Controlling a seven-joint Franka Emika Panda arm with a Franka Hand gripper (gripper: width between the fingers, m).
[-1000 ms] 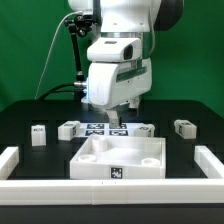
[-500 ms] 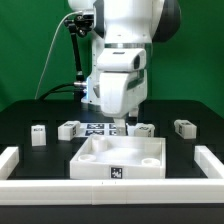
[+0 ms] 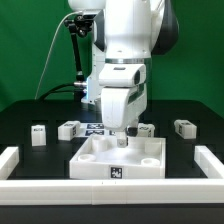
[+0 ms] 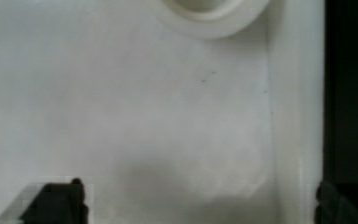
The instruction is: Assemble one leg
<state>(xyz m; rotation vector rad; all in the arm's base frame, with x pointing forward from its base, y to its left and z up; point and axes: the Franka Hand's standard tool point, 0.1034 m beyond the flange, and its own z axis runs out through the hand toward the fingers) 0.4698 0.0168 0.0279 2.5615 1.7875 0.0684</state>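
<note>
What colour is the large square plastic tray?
The tray is white, clearest in the exterior view.

Small white tagged leg [image 3: 184, 127], untouched, far on exterior view's right.

Exterior view: from the front, slightly above the table [image 3: 15, 125], facing the arm [image 3: 125, 50], at middle distance. Wrist view: very near, straight down onto the white tray-like part [image 4: 123, 120]. Shared by the 2: that part, the gripper's fingers and the black table.

I see the arm [image 3: 128, 45] upright, with its wrist pointing straight down. The gripper [image 3: 123, 141] hangs low, with its fingers [image 4: 55, 203] spread wide apart in the wrist view.
</note>
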